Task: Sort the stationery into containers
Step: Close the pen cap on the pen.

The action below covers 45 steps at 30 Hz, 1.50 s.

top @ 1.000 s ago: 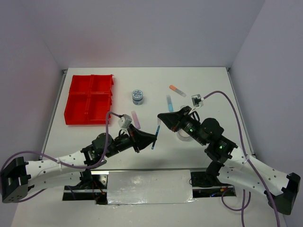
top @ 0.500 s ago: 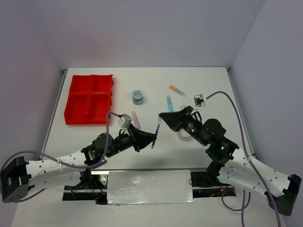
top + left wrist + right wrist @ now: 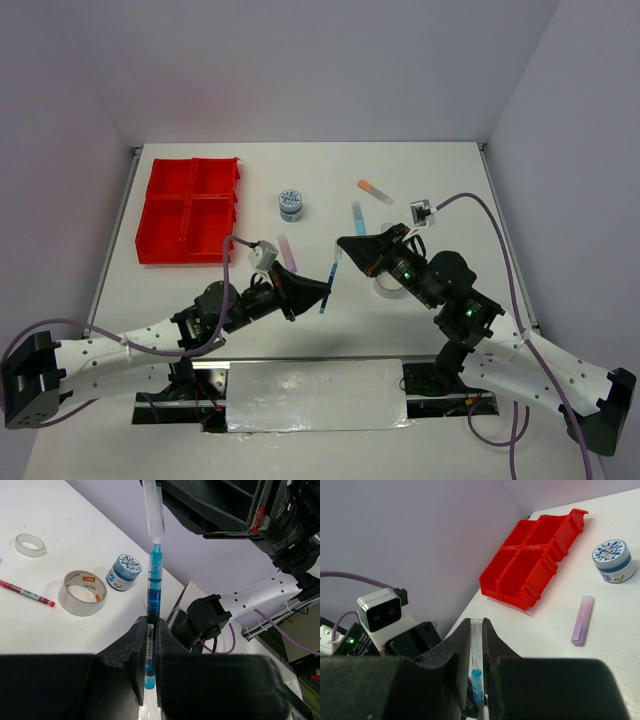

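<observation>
A thin blue pen (image 3: 328,280) hangs in the air between the two arms, above the table's middle. My left gripper (image 3: 322,291) is shut on its blue barrel (image 3: 152,590). My right gripper (image 3: 341,250) is shut on the clear cap (image 3: 476,645) at the pen's other end. The cap (image 3: 154,510) still meets the barrel. The red four-compartment tray (image 3: 148,215) lies at the far left and looks empty in the right wrist view (image 3: 535,562). A blue-lidded tub (image 3: 291,204), a purple marker (image 3: 287,252), a light-blue marker (image 3: 358,217) and an orange-capped marker (image 3: 376,191) lie on the table.
A tape roll (image 3: 386,287) sits half hidden under the right arm. The left wrist view shows a large tape roll (image 3: 82,592), a smaller one (image 3: 30,545), a red pen (image 3: 27,592) and a tub (image 3: 124,572). Walls close in on the left, right and back.
My right gripper's jaws have closed a little onto the pen's clear cap. Both arms have stayed almost where they were, with the pen still held between them.
</observation>
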Each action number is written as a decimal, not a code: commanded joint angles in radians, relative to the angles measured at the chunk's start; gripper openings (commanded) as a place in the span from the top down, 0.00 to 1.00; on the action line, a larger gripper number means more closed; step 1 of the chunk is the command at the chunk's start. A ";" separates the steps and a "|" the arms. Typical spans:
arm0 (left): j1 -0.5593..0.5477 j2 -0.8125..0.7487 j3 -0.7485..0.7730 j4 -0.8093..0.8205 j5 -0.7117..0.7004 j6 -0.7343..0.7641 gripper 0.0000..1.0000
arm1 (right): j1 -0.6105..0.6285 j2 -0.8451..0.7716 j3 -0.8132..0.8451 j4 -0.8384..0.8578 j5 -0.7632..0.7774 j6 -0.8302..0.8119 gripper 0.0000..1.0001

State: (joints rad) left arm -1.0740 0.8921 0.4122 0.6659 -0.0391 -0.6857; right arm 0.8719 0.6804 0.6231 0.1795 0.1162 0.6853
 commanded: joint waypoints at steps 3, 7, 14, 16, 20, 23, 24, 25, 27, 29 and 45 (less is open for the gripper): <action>0.000 -0.016 0.031 0.101 0.022 -0.009 1.00 | -0.001 -0.001 -0.011 0.054 0.026 -0.007 1.00; -0.001 -0.007 0.033 0.110 0.021 -0.009 1.00 | -0.001 -0.002 -0.019 0.080 0.020 0.008 1.00; 0.000 0.001 0.034 0.106 -0.010 -0.015 1.00 | 0.001 -0.004 -0.028 0.090 0.014 0.022 1.00; 0.000 0.001 0.031 0.107 -0.021 -0.020 1.00 | -0.001 -0.008 -0.034 0.095 0.013 0.023 1.00; 0.000 0.001 0.033 0.107 -0.041 -0.028 1.00 | -0.001 -0.005 -0.046 0.112 0.007 0.034 1.00; 0.000 0.011 0.043 0.116 -0.038 -0.031 1.00 | -0.001 0.002 -0.057 0.136 0.000 0.048 1.00; 0.000 0.013 0.045 0.120 -0.036 -0.031 1.00 | -0.001 0.002 -0.062 0.144 -0.006 0.051 1.00; 0.000 0.018 0.045 0.123 -0.038 -0.032 1.00 | 0.001 0.005 -0.068 0.150 -0.007 0.056 1.00; 0.002 0.019 0.042 0.135 -0.044 -0.037 1.00 | 0.001 -0.001 -0.072 0.156 -0.003 0.059 1.00; 0.000 0.015 0.033 0.141 -0.059 -0.044 1.00 | 0.001 -0.008 -0.083 0.166 0.000 0.062 1.00; 0.000 0.022 0.002 0.190 -0.105 -0.094 1.00 | 0.001 -0.038 -0.103 0.183 0.034 0.060 1.00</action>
State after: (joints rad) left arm -1.0760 0.9138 0.4095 0.7330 -0.1017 -0.7593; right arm 0.8715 0.6590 0.5304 0.3218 0.1467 0.7506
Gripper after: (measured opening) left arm 0.189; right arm 0.175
